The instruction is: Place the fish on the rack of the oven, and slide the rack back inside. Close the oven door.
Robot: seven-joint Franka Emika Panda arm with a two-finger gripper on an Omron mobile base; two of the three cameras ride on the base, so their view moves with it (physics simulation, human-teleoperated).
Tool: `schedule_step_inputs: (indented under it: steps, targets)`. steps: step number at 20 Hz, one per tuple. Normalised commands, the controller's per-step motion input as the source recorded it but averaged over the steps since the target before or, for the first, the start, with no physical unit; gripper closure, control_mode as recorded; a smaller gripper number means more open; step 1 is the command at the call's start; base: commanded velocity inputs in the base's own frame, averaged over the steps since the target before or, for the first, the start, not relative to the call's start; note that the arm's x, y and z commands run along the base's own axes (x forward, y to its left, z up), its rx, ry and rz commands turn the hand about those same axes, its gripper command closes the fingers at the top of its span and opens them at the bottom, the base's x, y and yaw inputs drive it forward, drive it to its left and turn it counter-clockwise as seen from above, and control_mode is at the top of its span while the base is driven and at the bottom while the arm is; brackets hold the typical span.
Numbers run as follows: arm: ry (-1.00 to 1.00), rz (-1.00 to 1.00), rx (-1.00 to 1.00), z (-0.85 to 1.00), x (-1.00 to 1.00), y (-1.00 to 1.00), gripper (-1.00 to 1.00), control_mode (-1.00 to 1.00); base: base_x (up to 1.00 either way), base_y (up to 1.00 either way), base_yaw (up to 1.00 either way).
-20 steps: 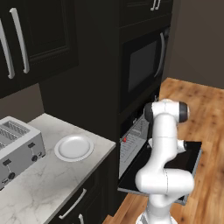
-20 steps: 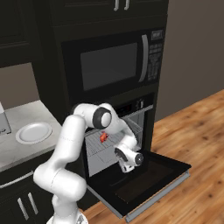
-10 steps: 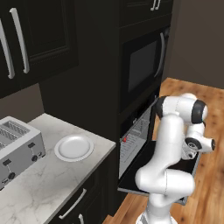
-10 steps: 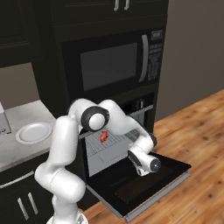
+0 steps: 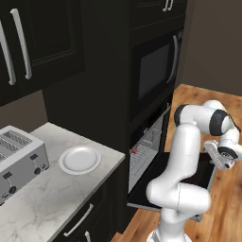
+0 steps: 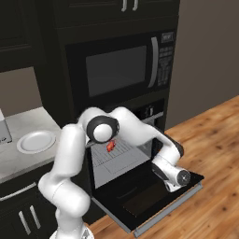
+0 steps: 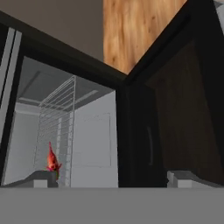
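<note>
Jaws spread wide, empty, above the dropped flat black oven door (image 6: 154, 193). Small red-orange fish (image 6: 110, 146) lies on the silvery wire rack (image 6: 119, 156), inside the black wall oven (image 6: 100, 158).

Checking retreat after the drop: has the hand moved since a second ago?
Yes. In the right base view the hand has swung away from the fish on the rack, out toward the front edge of the open oven door.
</note>
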Motion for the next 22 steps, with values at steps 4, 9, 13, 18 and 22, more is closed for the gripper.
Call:
schedule_step_inputs:
  steps: [4, 9, 13, 18, 22]
  targets:
    - [-0.03, 0.0, 0.0, -0.34, -0.06, -1.0, -1.0, -1.0, 0.0, 0.0, 0.0]
    - [-0.06, 0.08, 0.02, -0.71, -0.02, -1.0, -1.0, -1.0, 0.0, 0.0, 0.0]
    - [-0.06, 0.1, 0.06, -0.84, -0.11, -1.0, -1.0, -1.0, 0.0, 0.0, 0.0]
    - [-0.02, 0.1, 0.07, -0.86, -0.25, -1.0, -1.0, -1.0, 0.0, 0.0, 0.0]
    - [0.0, 0.11, 0.07, -0.86, -0.25, -0.9, -1.0, -1.0, 0.0, 0.0, 0.0]
